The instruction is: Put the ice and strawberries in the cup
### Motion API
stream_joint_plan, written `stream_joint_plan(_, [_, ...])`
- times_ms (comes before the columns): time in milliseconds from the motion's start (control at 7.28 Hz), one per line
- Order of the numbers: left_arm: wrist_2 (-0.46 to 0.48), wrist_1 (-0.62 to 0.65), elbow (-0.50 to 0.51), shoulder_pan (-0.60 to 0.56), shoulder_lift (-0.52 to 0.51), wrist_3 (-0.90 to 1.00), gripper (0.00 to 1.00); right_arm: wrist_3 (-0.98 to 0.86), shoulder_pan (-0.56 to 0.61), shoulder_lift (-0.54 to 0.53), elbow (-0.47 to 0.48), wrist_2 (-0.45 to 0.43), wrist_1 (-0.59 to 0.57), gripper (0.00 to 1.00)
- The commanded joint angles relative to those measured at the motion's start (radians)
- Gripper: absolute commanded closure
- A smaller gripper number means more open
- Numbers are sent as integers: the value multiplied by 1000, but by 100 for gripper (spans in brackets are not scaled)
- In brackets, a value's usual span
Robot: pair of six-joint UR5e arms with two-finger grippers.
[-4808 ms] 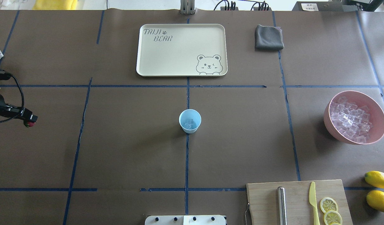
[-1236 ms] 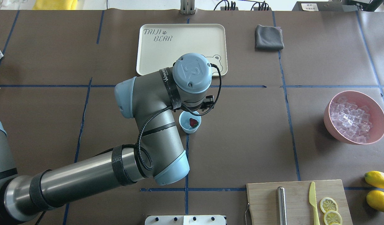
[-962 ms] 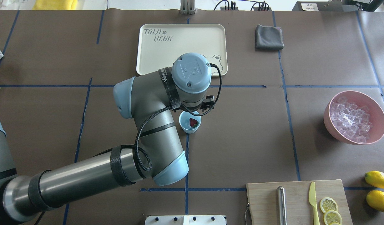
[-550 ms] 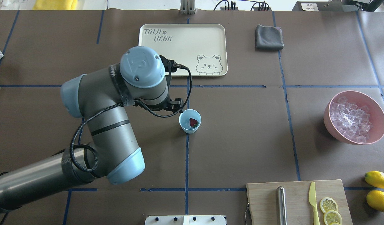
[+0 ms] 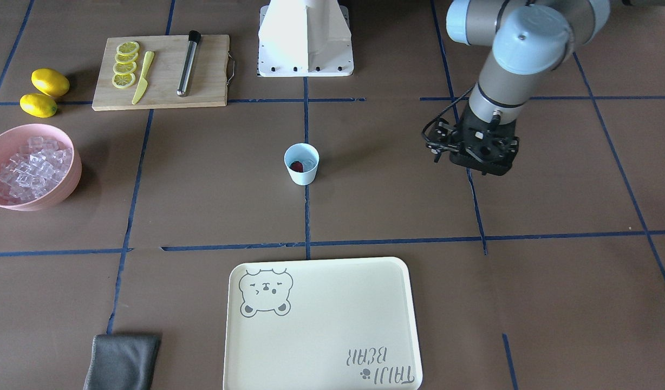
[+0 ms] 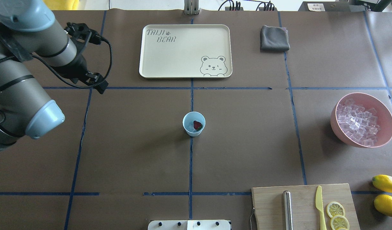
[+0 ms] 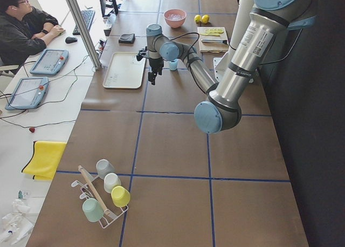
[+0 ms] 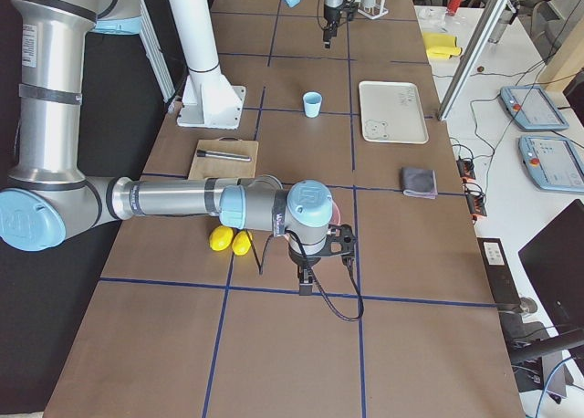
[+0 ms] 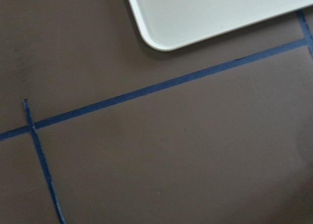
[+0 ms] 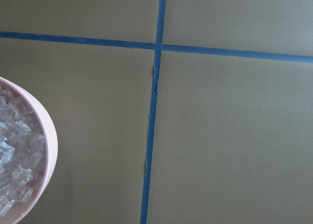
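The light blue cup (image 6: 193,131) stands at the table's centre with the red strawberry (image 6: 198,125) lying inside on clear ice; the front-facing view shows the cup (image 5: 302,173) and strawberry (image 5: 296,164) too. The rest of the ice (image 6: 357,121) is piled in a pink bowl (image 6: 387,127) at the right. My left gripper (image 6: 98,84) hangs above bare table far to the cup's left, open and holding nothing (image 5: 481,168). My right gripper (image 8: 307,286) shows only in the exterior right view, beside the pink bowl; it is holding nothing, but I cannot tell whether it is open.
A cream tray (image 6: 183,51) lies beyond the cup, with a grey cloth (image 6: 274,38) to its right. Near the robot's base a wooden board (image 6: 303,204) carries a knife, a metal rod and lemon slices, with two lemons (image 6: 387,183) beside it. A person sits at a side desk (image 7: 21,26).
The left arm brought the strawberry to the cup and let it go there. Within the last second it drew back from over the cup to the far left.
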Motion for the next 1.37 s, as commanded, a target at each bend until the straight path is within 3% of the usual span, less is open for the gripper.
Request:
stream_joint_plan(0, [-91, 0, 33, -176, 134, 257, 0, 1, 0, 0, -71, 1, 104, 0])
stream_joint_plan(412, [-230, 4, 121, -370, 230, 403, 0, 73, 1, 5, -71, 7, 118, 0])
stream_joint_plan(824, [-233, 1, 287, -538, 323, 751, 0, 76, 1, 6, -68, 9, 118, 0])
stream_joint_plan(1236, [-228, -9, 302, -609, 427, 750, 0, 76, 1, 6, -68, 9, 118, 0])
